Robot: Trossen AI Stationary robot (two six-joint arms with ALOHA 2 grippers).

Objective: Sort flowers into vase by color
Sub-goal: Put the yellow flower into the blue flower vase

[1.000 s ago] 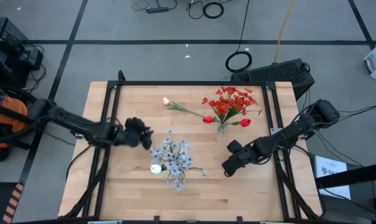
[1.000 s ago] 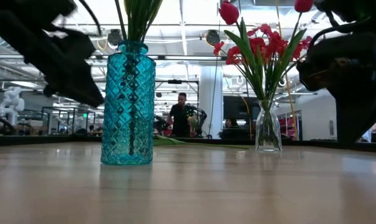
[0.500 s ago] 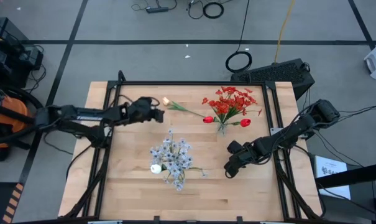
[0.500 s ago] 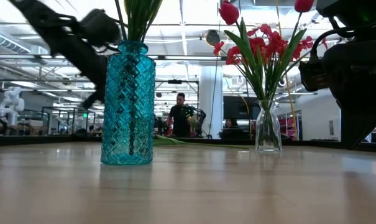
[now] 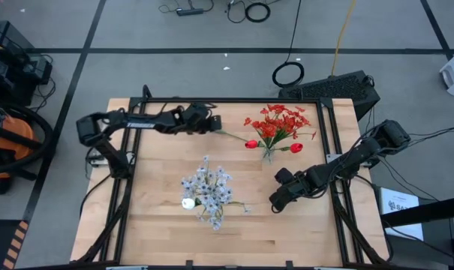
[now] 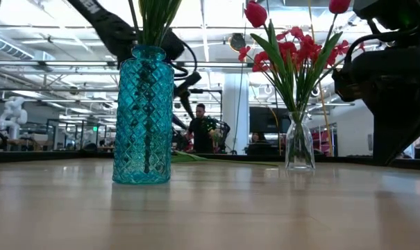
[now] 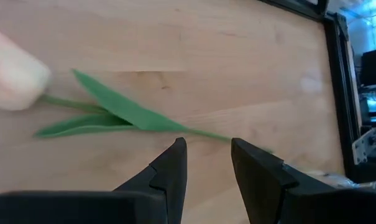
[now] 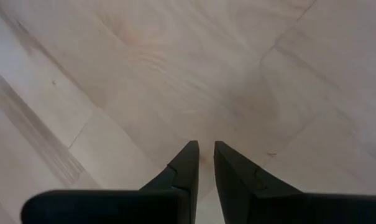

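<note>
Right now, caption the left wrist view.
Open left gripper poised over the cream-white tulip lying on the table.

The table (image 5: 159, 225) was pale wood with a matt, visibly grained plank surface. The teal vase (image 6: 144, 118) was glossy glass cut in a diamond pattern, the clear vase (image 6: 299, 144) smooth glass. The left gripper's fingers (image 7: 169, 171) looked like matt dark plastic.

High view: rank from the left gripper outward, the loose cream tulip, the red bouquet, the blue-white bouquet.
From the left gripper:
1. Cream tulip, lying on the table right beneath it.
2. Red bouquet, toward the right arm's side.
3. Blue-white bouquet, mid-table toward the front edge.
</note>
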